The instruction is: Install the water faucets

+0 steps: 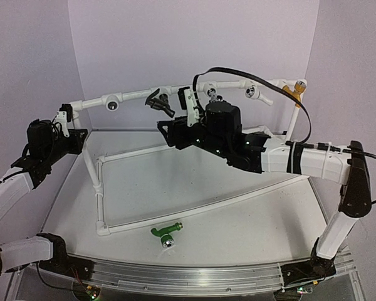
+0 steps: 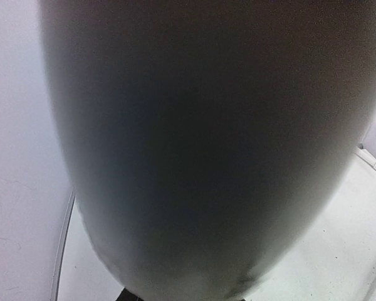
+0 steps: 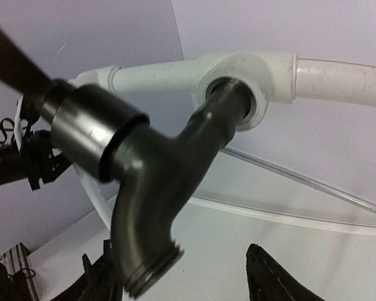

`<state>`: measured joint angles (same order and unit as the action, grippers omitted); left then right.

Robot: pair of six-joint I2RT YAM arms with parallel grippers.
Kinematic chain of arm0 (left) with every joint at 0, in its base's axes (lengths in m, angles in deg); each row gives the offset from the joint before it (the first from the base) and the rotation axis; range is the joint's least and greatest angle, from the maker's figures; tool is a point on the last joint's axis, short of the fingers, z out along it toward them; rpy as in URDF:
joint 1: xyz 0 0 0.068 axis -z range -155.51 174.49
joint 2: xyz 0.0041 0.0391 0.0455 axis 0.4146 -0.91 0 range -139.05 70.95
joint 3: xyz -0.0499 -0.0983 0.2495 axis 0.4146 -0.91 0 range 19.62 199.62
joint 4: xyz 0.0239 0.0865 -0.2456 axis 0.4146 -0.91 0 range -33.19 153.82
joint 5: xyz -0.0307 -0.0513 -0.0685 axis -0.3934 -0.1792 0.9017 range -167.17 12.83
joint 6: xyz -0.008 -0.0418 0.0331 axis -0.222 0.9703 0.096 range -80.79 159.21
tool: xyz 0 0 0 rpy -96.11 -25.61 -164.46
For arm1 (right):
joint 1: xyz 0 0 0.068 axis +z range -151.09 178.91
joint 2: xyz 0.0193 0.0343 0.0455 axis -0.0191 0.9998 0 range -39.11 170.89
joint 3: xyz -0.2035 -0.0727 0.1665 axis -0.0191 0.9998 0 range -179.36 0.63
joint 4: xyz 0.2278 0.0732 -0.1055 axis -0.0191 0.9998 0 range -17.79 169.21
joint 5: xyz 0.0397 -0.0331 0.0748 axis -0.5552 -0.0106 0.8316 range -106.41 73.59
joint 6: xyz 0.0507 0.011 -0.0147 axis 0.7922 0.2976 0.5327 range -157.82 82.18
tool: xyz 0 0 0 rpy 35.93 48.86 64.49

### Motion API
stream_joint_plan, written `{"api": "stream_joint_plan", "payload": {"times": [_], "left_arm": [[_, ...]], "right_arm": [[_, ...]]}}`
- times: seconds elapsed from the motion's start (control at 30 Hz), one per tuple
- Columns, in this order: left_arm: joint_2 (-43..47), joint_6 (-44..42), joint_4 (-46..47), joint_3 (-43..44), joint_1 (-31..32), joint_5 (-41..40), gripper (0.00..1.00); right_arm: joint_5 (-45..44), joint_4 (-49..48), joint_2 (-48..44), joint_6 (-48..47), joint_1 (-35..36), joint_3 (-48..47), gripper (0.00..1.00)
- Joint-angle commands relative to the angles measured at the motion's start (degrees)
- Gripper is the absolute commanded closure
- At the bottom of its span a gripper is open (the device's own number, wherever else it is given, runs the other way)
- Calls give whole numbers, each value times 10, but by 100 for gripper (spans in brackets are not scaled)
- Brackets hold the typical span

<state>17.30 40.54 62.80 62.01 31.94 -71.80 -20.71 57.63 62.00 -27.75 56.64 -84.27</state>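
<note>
Dark tap (image 3: 156, 182): stem seated in the tee (image 3: 263, 72) on the back rail (image 1: 131, 95), 12 o'clock of the bench (image 1: 238, 219). I judge it installed.
Right fingers (image 3: 276, 279): spread apart below its spout, touching nothing.
Green tap (image 1: 166, 231): loose on the bench at 6 o'clock, just outside the front rail (image 1: 238, 196).
Left fingers (image 1: 65, 118): at 9 o'clock by the frame's corner. I cannot tell whether they are open or closed; their camera shows only grey blur.
Handling: I expect the green tap to be light, rigid, smooth and apt to roll. I'd grip across the body, leaving the threaded end free.
</note>
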Motion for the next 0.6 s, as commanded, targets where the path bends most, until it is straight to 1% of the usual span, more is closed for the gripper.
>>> {"api": "stream_joint_plan", "payload": {"times": [0.0, 0.03, 0.07, 0.1, 0.23, 0.33, 0.4, 0.47, 0.5, 0.57], "left_arm": [[-12, 45, -37, 14, 0, 16, 100], [-15, 46, -37, 15, 0, 16, 100], [-17, 46, -37, 16, 0, 15, 100], [-20, 46, -37, 17, 0, 15, 100], [-25, 47, -37, 18, 0, 14, 96], [-27, 50, -39, 19, 0, 13, 94], [-28, 53, -44, 22, 0, 12, 86], [-27, 57, -51, 28, 0, 11, 75], [-26, 62, -55, 31, 0, 9, 66], [-21, 81, -61, 35, 0, 5, 51]], "right_arm": [[93, 116, -69, -186, 38, 35, 10], [99, 151, -76, -222, 50, 40, 2], [102, 184, -82, -243, 59, 46, 2], [94, 200, -85, -244, 68, 56, 2], [43, 225, -83, -152, 70, 102, 2], [60, 274, -44, -69, 70, 91, 2], [81, 317, -4, -5, 70, 66, 2], [102, 357, 41, 41, 70, 46, 2], [113, 372, 57, 69, 70, 39, 2], [136, 391, 84, 116, 70, 33, 5]]}}
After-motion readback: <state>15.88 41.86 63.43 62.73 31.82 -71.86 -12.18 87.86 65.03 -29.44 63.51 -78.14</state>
